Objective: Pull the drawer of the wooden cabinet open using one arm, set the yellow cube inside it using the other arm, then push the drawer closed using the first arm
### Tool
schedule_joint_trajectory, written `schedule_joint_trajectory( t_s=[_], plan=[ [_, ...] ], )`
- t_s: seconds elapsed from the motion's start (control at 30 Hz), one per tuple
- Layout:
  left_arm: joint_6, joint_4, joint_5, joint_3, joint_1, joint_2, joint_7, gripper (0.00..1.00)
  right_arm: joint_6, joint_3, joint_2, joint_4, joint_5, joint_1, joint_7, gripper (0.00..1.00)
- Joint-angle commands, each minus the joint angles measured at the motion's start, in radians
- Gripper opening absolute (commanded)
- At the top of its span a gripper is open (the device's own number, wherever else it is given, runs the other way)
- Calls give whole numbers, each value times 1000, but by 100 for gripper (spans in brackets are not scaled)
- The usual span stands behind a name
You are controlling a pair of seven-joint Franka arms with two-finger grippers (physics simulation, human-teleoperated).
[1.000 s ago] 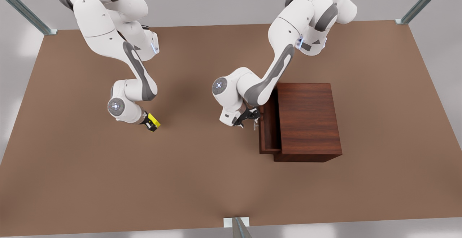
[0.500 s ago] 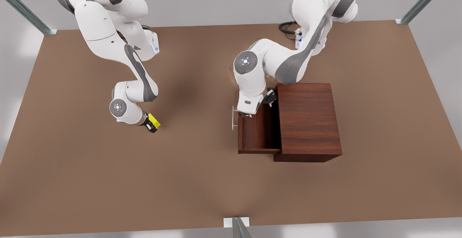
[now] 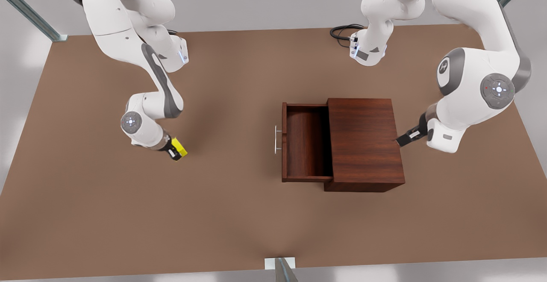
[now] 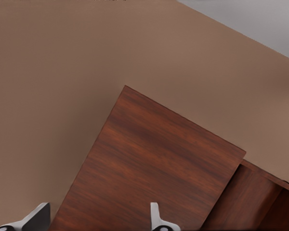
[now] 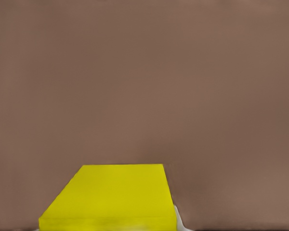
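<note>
Since a moment ago the left arm has let go of the silver handle [image 3: 277, 139] and swung clear across to the far side of the wooden cabinet [image 3: 363, 143], on the front view's right; its left gripper [image 3: 406, 138] now hangs just past the cabinet's back edge. In the left wrist view its jaws stand apart over the cabinet top with nothing between them. That leaves the drawer [image 3: 305, 143] pulled fully out and unobstructed, so the first step looks done and the placing can begin. The right gripper [image 3: 174, 153] has barely shifted, low over the table [image 3: 239, 213] on the front view's left, well apart from the drawer. Its jaws are closed on the yellow cube [image 3: 180, 148], which fills the near part of the right wrist view [image 5: 111, 199]; the cube looks about to be lifted and carried across.
</note>
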Motion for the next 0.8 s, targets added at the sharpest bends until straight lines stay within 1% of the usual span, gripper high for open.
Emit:
schedule_joint_trajectory(
  t_s=[0.0,0.07,0.17,0.23,0.3,0.37,0.4,0.53,0.57,0.67,0.77],
  plan=[
    [-47,4,-8,1,6,-4,546,100,-107,7,-20,40,-4,2,125,67],
    [-54,3,-14,1,6,-4,542,100,-165,18,-22,103,-4,2,170,67],
    [-81,1,-14,1,6,-4,542,100,-315,45,-14,257,4,2,259,67],
    [-81,0,-14,-1,6,-4,537,100,-410,73,21,379,4,3,342,67],
    [-81,0,-14,-1,6,-4,535,100,-476,79,44,490,7,19,426,67],
    [-81,0,-14,-2,6,-4,535,100,-483,87,88,574,7,60,553,67],
    [-81,0,-14,-2,6,-4,535,100,-492,87,125,646,7,95,660,67],
    [-81,0,-14,-4,6,-4,531,100,-498,90,203,794,6,212,967,67],
    [-81,0,-14,-4,6,-4,531,100,-498,104,233,846,16,239,1038,67],
    [-81,0,-14,-4,6,-4,531,100,-498,105,317,990,33,333,1197,67],
    [-81,-2,-12,-4,6,-4,528,100,-495,105,366,1073,32,410,1323,67]
  ],
)
